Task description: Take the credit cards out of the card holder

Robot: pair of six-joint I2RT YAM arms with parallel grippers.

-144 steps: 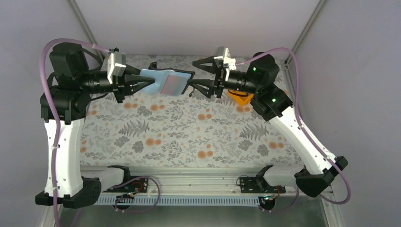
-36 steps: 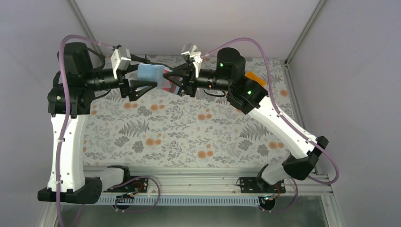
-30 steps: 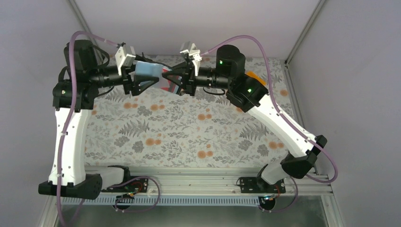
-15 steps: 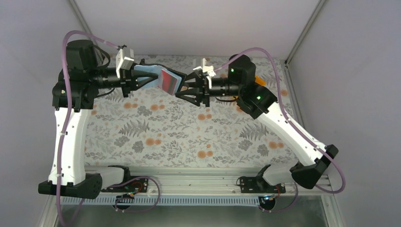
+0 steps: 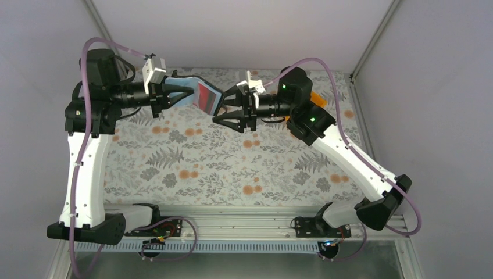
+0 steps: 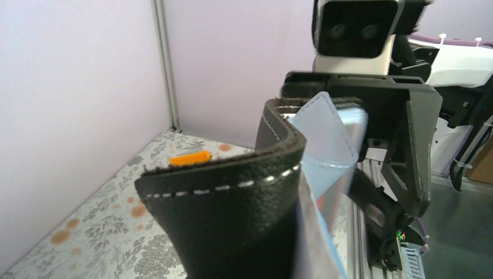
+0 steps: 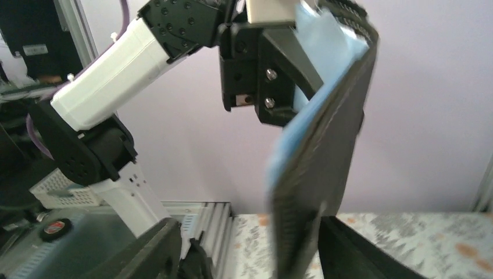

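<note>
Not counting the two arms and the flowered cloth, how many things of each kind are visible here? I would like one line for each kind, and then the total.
black leather bifold card holder with light-blue lining: 1
thin red rectangular card, showing on the holder's inner side: 1 (more may be hidden)
orange plastic bin: 1
Total: 3

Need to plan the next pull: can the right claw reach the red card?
Probably yes: right claw stands open beside the red card; left claw holds the card holder, nothing between.
</note>
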